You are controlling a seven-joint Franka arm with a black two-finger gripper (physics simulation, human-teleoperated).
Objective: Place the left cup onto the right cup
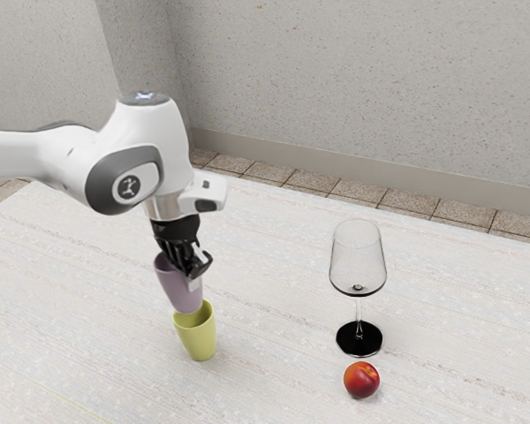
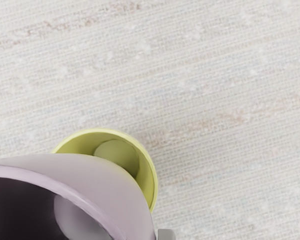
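I'm holding the purple cup (image 1: 178, 287) (image 2: 90, 185) tilted, its base sitting in the mouth of the yellow-green cup (image 1: 197, 333) (image 2: 151, 176), which is standing upright on the counter (image 1: 88, 353). My gripper (image 1: 191, 261) is pinching the purple cup's rim, fingers nearly together. Well toward the exterior view's right a wine glass (image 1: 358, 265) is standing, with a peach (image 1: 361, 380) lying just nearer.

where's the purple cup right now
In the exterior view's left half, the purple cup hangs tilted from the gripper, its base dipping into the yellow-green cup, well left of the wine glass.
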